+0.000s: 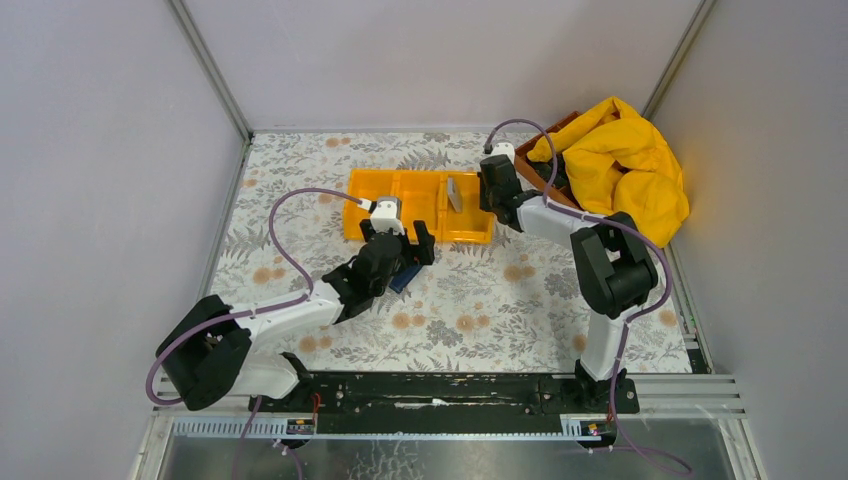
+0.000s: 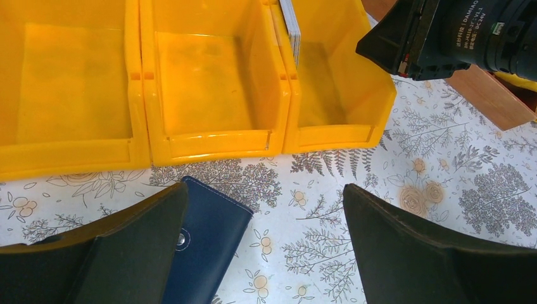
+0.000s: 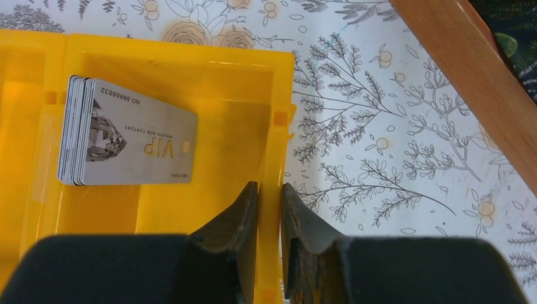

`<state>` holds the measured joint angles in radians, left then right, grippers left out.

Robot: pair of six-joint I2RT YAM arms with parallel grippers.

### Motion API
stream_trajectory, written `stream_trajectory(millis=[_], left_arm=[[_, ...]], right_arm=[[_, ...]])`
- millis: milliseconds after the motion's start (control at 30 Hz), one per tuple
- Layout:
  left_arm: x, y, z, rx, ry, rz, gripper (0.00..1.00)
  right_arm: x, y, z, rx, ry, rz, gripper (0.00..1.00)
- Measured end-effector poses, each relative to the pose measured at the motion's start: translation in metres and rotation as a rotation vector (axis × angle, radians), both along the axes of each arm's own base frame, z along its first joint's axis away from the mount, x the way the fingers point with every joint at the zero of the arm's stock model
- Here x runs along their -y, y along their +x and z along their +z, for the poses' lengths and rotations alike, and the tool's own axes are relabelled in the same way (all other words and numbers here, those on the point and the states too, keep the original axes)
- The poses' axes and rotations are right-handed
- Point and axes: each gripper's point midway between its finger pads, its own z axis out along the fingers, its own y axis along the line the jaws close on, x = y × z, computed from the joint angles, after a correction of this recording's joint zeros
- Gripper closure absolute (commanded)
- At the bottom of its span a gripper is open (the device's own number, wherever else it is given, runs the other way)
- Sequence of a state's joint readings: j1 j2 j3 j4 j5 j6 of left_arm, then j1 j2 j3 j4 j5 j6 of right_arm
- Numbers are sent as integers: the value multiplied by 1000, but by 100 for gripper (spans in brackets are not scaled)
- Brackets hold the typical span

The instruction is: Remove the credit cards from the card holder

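Note:
The card holder (image 2: 209, 247), dark blue with a metal snap, lies shut on the floral table just in front of the orange tray (image 2: 215, 142); it also shows in the top view (image 1: 405, 278). My left gripper (image 2: 265, 190) hovers open over it, its left finger above the holder's left part. A stack of grey credit cards (image 3: 133, 136) stands on edge in the tray's right compartment, leaning on the divider, with a "VIP" card facing out. My right gripper (image 3: 270, 190) is shut on the right wall (image 3: 269, 126) of that tray.
A crumpled yellow cloth (image 1: 620, 165) drapes over a wooden box (image 3: 462, 76) at the back right, close to the right arm. The tray's left and middle compartments (image 2: 209, 82) hold nothing. Grey walls enclose the table.

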<state>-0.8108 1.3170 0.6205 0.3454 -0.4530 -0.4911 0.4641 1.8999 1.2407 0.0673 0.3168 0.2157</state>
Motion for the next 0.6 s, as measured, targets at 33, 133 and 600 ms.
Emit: stream_trajectory(millis=[33,133,600], left_arm=[[0,0,0,-1,1,0,0],[0,0,-2,-3,3,-1,0],[2,0,-5,-10,6,-8,0]], right_arm=[[-1,0,0,4,5,9,100],[-2,-1,0,15,15,31,100],[-6,-4,1,14,37,58,81]])
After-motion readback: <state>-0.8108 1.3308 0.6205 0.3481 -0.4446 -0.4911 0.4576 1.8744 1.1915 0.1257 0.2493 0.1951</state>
